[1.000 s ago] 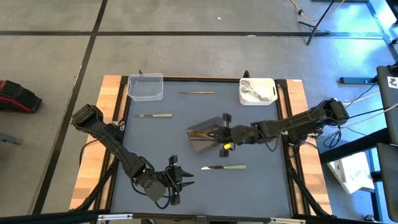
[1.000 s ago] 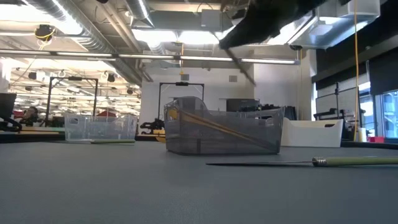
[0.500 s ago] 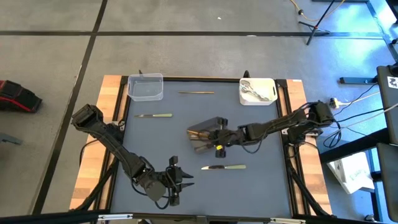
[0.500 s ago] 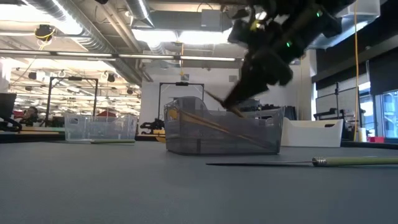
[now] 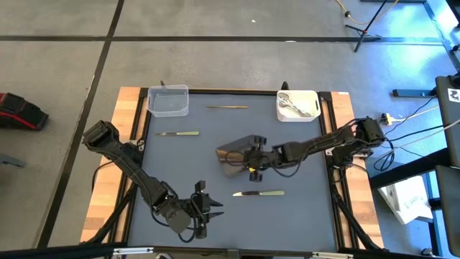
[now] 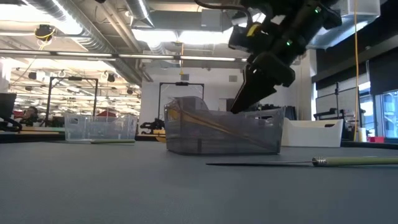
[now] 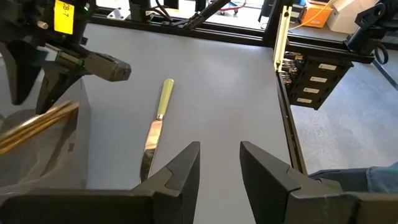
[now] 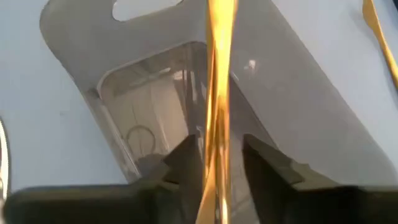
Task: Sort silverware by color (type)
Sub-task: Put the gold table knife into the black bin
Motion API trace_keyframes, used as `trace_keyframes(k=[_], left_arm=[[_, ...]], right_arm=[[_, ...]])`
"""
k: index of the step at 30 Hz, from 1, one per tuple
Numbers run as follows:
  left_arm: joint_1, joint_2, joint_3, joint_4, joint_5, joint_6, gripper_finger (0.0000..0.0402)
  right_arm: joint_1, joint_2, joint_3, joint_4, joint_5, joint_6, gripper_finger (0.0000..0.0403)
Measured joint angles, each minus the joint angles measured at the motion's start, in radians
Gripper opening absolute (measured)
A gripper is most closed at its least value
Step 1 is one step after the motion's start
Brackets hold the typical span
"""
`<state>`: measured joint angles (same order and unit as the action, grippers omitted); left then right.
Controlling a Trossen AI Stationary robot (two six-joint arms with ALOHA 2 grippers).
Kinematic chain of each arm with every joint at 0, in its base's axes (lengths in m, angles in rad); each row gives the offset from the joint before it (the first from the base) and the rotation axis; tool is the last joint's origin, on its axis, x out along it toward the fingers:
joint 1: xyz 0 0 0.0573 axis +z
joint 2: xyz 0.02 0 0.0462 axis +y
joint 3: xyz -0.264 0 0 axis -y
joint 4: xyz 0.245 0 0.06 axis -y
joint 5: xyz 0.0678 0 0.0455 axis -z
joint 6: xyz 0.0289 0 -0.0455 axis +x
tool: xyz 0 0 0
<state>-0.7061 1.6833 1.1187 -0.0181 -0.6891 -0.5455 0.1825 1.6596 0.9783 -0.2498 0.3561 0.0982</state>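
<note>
Right now the right gripper (image 5: 251, 160) hangs over the dark grey tub (image 5: 235, 156) at mid-table, its fingers (image 8: 185, 163) opening, having let go of a gold piece (image 8: 216, 93) that now lies in the tub; another gold piece (image 6: 211, 124) already leans inside. The left gripper (image 5: 210, 205) waits at the near left of the mat, its fingers (image 7: 180, 174) apart and empty.

Sorting looks roughly half done. Silver spoons (image 5: 295, 106) lie in the white tub (image 5: 298, 114) at the far right. Left out are a green-handled knife (image 5: 259, 193) near the middle, a second knife (image 5: 178, 133) to the left, and one gold utensil (image 5: 226, 107) at the far edge. The clear tub (image 5: 169, 101) at the far left holds nothing I can see.

The grey mat (image 5: 302, 216) covers a wood-edged table (image 5: 108, 187), with a bright workshop behind.
</note>
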Motion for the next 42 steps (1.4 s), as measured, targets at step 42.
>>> trace_keyframes(k=[42], left_arm=[[0.635, 0.002, -0.058, -0.338, 0.051, 0.485, 0.0109]], right_arm=[[-0.770, -0.156, -0.052, 0.208, -0.533, -0.532, 0.0154]])
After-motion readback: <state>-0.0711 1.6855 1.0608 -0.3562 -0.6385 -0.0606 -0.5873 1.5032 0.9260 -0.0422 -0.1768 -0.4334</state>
